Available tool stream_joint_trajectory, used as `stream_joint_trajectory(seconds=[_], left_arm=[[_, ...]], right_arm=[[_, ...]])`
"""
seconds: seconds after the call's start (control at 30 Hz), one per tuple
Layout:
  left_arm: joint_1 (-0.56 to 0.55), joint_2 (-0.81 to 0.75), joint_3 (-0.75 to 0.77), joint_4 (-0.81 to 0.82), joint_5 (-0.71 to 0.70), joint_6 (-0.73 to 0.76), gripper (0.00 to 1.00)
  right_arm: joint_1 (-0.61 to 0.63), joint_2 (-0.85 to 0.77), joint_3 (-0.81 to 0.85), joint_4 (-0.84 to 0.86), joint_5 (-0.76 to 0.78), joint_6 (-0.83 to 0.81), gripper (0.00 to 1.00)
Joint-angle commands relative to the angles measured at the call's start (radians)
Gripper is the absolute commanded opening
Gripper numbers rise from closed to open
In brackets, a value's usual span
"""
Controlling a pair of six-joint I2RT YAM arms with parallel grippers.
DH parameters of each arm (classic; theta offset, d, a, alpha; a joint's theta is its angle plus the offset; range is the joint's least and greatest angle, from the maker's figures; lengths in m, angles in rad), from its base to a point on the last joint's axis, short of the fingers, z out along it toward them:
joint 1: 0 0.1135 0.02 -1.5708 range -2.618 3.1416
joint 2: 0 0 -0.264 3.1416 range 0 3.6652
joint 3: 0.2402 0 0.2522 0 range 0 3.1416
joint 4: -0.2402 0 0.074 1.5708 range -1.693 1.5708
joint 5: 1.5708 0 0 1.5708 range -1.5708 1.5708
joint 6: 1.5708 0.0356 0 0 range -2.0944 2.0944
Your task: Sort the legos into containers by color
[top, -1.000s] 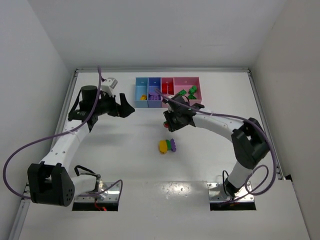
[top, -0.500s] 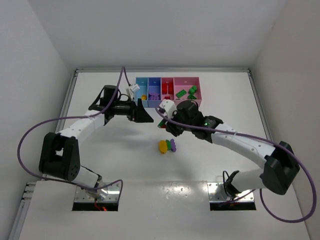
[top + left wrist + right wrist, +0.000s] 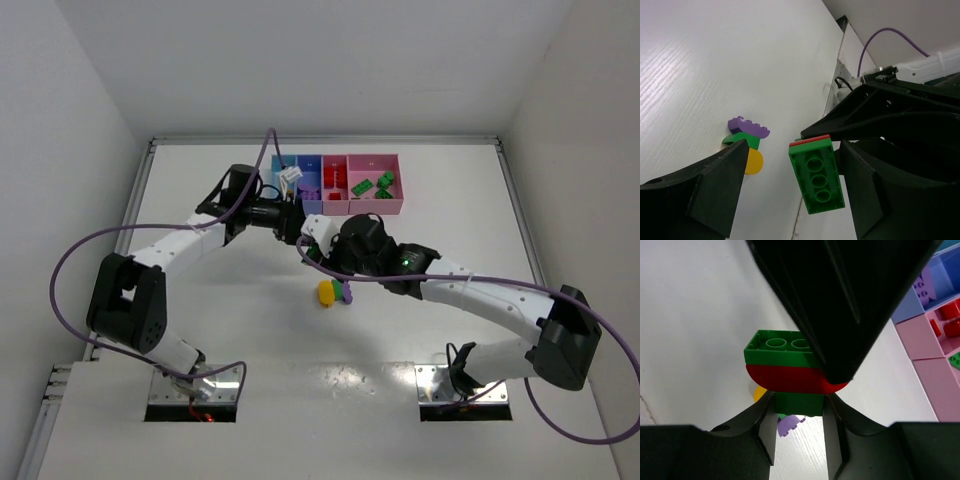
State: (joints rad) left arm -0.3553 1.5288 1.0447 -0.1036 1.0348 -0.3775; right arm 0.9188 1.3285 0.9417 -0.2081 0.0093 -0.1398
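On the white table between plain pale walls, the right gripper pinched a green-and-red brick clump near centre, the left gripper wide around it, bins at twelve o'clock.

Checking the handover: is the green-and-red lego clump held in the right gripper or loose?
Held. In the right wrist view, the right gripper is shut on the green-and-red lego clump, pinching its bottom green brick.
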Motion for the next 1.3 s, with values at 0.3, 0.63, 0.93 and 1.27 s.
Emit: stream_joint_trajectory(seconds=[0.3, 0.63, 0.93, 1.27], left_arm=[[-0.045, -0.062, -0.011, -0.031, -0.016, 0.071, 0.32], [0.134, -0.143, -0.02, -0.041, -0.035, 0.051, 0.03], [0.246, -0.219, -0.051, -0.041, -0.071, 0.032, 0.03], [0.246, -0.251, -0.04, -0.041, -0.183, 0.042, 0.07]], right_arm=[[0.003, -0.011, 0.026, 0.078, 0.083, -0.024, 0.0], [-0.061, -0.107, -0.168, 0.036, 0.141, -0.035, 0.0], [-0.276, -0.003, -0.022, 0.058, 0.187, 0.178, 0.0], [-0.63, 0.523, 0.63, -0.109, 0.02, 0.316, 0.0]])
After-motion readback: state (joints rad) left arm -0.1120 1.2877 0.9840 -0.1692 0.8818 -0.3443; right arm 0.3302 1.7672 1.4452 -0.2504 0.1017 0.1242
